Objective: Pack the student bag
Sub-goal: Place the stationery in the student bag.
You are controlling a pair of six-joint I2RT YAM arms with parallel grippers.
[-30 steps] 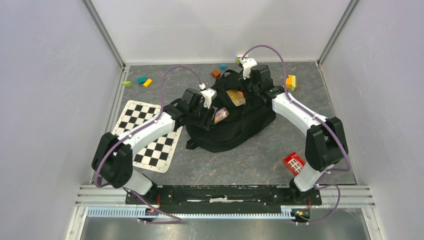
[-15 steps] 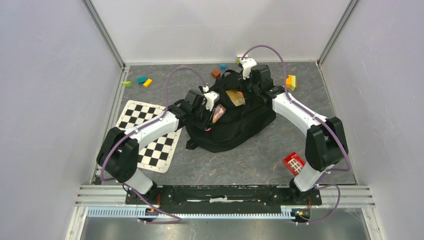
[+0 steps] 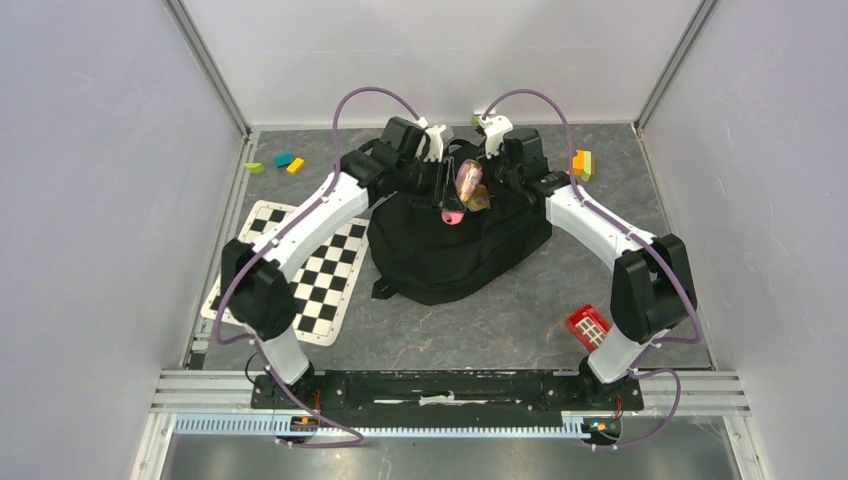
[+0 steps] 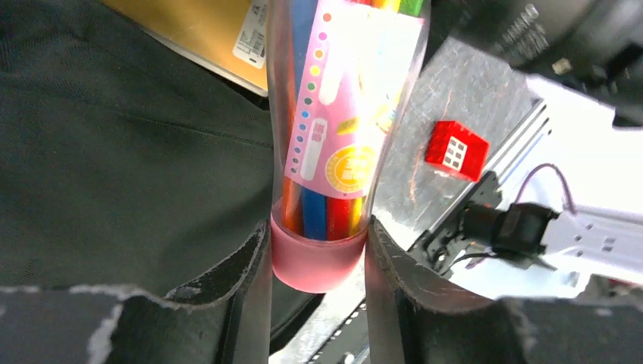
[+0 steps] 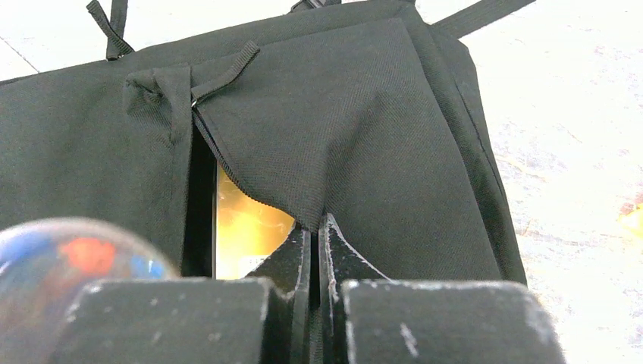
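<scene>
The student bag point(image 3: 460, 255), a large black backpack, lies mid-table with its opening toward the back. My left gripper point(image 4: 318, 265) is shut on the pink cap end of a clear tube of coloured markers point(image 4: 341, 114). In the top view that marker tube point(image 3: 464, 185) hangs tilted over the bag's opening. My right gripper point(image 5: 318, 227) is shut on a pinch of the bag's fabric point(image 5: 364, 114) at the edge of the opening, lifting it into a peak. A yellow book point(image 5: 243, 224) shows inside the gap.
A checkerboard mat point(image 3: 290, 265) lies left of the bag. A red brick point(image 3: 587, 326) sits near the right arm's base. Small coloured blocks point(image 3: 285, 160) lie at the back left, and an orange-green block point(image 3: 581, 164) at the back right. Grey walls enclose the table.
My left gripper closed on the marker tube at the bag's left side, then carried it up and back over the opening. The right arm has held still.
</scene>
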